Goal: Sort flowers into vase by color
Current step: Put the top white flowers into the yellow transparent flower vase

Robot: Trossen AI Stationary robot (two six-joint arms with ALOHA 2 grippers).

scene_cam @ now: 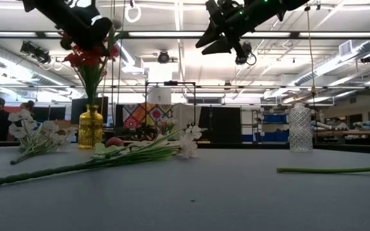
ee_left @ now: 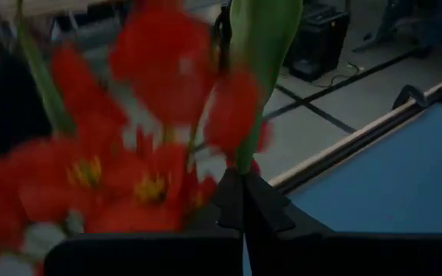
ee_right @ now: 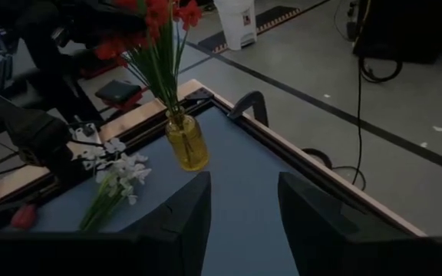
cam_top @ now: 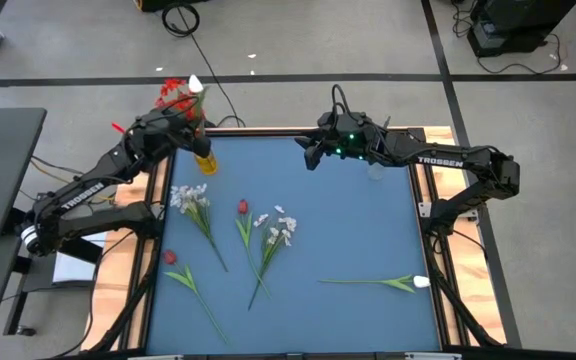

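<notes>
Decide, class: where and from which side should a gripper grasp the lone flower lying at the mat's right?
Probably mid-stem, from straight above, fingers straddling the stem. The lone flower lies flat, its thin stem running left-right, white bloom rightward, leaves beside the bloom. The open right gripper is nearer.

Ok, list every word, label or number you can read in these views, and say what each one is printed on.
"TROSSEN" on the right arm, in white letters along its forearm.
"TROSSEN" on the left arm, white letters running along the forearm, only just legible.
Nothing readable on the yellow vase, the clear vase or the blue table.
Signs in the room behind, in the low view, are too small to read.
</notes>
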